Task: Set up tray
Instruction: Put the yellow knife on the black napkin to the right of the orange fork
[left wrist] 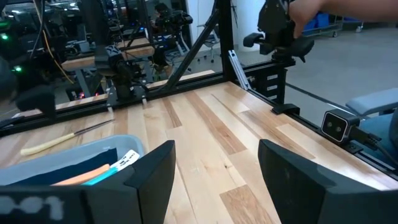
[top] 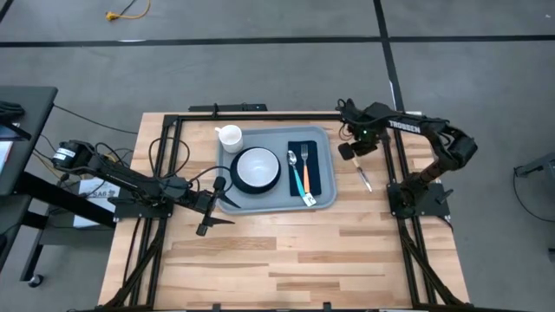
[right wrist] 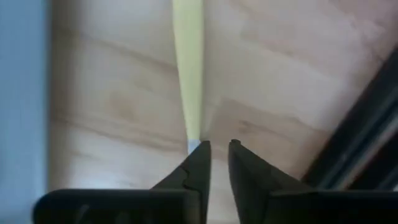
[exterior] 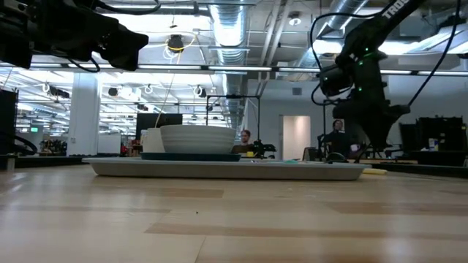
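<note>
Tray: flat grey-blue, rounded corners; left gripper apart, right gripper slightly apart.

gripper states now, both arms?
Left end effector: open, empty, by the tray.
Right end effector: slightly open over the yellow-handled knife, not gripping.

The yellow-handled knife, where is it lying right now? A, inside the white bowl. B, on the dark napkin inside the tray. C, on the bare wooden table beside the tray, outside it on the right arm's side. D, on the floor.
C: in the high view the yellow-handled knife lies on the wooden table, outside the grey-blue plastic tray.
</note>
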Available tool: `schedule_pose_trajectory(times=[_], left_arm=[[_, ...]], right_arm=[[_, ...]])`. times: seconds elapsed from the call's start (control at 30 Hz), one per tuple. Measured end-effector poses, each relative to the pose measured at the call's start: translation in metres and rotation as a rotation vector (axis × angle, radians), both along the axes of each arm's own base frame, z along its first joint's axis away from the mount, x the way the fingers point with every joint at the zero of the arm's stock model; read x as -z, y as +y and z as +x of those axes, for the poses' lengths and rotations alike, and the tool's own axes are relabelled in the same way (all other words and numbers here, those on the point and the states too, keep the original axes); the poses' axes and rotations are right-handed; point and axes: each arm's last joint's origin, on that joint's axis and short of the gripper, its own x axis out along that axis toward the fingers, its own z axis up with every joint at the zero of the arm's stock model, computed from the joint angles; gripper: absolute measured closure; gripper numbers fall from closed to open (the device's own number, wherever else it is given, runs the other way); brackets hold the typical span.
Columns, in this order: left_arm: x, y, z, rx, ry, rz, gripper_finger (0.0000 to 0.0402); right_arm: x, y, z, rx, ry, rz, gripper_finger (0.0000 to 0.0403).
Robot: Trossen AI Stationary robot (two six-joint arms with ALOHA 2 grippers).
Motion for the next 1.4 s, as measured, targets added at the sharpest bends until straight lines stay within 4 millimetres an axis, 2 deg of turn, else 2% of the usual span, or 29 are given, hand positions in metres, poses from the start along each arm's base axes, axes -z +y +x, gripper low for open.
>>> schedule_pose_trajectory(times=[0.17, 0.43, 0.6, 0.77, 0.97, 1.07, 1.17, 1.33, 1.4], left_arm=[[0.0, 0.0, 0.0, 0.0, 0.0, -0.001, 0.0182], [0.0, 0.0, 0.0, -0.001, 0.003, -0.01, 0.0182], [0.0, 0.0, 0.0, -0.001, 0.003, -0.009, 0.0182], [0.0, 0.0, 0.0, -0.001, 0.003, -0.009, 0.0182], [0.0, 0.0, 0.0, 0.0, 0.003, -0.009, 0.0182], [0.0, 0.0, 0.0, 0.0, 0.003, -0.008, 0.0182], [0.0, 0.0, 0.0, 0.0, 0.002, -0.008, 0.0182], [0.0, 0.0, 0.0, 0.0, 0.002, -0.007, 0.0182], [0.0, 0.0, 0.0, 0.0, 0.002, -0.007, 0.0182]], right_arm=[[0.003, 0.011, 0.004, -0.07, 0.057, 0.054, 0.03], [0.024, 0.02, 0.023, -0.203, 0.107, 0.105, 0.0209], [0.044, 0.018, 0.033, -0.251, 0.148, 0.116, 0.018], [0.063, 0.012, 0.033, -0.292, 0.25, 0.133, 0.0175], [0.079, 0.007, 0.034, -0.349, 0.265, 0.191, 0.0188], [0.082, 0.007, 0.035, -0.358, 0.266, 0.209, 0.0209], [0.082, 0.007, 0.035, -0.366, 0.26, 0.209, 0.0254], [0.081, 0.008, 0.035, -0.355, 0.242, 0.201, 0.0373], [0.081, 0.008, 0.035, -0.34, 0.245, 0.197, 0.0382]])
